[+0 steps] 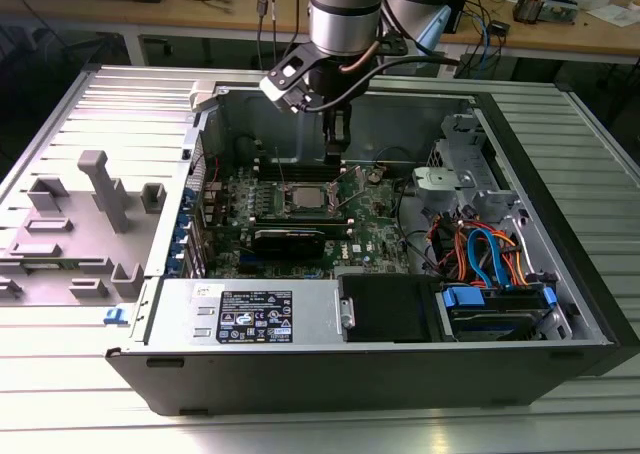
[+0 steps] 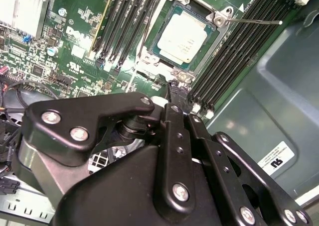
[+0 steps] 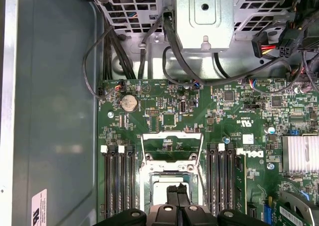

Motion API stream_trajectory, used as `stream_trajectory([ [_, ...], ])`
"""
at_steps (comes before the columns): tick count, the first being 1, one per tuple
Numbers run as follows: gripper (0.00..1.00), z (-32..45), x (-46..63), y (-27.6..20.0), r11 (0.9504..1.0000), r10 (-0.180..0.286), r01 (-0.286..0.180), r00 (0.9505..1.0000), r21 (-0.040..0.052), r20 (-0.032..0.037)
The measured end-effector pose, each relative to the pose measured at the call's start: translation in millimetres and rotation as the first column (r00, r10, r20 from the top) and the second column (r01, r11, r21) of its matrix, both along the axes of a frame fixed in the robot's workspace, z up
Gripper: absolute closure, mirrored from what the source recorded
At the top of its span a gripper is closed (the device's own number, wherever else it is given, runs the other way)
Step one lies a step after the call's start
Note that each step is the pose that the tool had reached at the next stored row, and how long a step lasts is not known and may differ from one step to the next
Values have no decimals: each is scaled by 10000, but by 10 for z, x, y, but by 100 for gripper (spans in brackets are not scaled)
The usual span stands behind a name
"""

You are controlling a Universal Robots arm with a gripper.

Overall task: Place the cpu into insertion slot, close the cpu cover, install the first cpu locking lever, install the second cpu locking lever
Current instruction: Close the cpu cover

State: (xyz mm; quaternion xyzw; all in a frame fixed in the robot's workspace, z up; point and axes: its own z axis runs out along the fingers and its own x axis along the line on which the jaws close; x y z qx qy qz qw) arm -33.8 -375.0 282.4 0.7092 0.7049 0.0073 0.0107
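The cpu (image 2: 183, 37), a square chip with a dull silver top, lies flat in the insertion slot (image 2: 218, 19) on the green board. The exterior view shows the same cpu (image 1: 303, 198) mid-board. In the first wrist view the cpu cover (image 3: 172, 135) stands raised at one side of the slot, the board showing through its window. A thin wire locking lever (image 2: 254, 22) sticks out over the memory slots, unlatched. My gripper (image 3: 177, 190) hangs above the board beside the cpu (image 3: 160, 188) with its black fingers together and nothing between them. It also shows in the exterior view (image 1: 337, 152).
Long black memory slots (image 3: 117, 186) flank the socket on both sides. A finned heatsink (image 3: 301, 154), a drive cage (image 3: 204, 17) and loose black cables (image 3: 94, 71) ring the board. The case walls (image 1: 560, 234) enclose everything; a grey fixture (image 1: 100, 189) sits outside on the exterior view's left.
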Motion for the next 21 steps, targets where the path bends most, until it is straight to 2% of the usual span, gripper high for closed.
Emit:
stream_trajectory([
  [21, 89, 0, 43, 0, 10000, 0, 0, 10000, 0, 0],
])
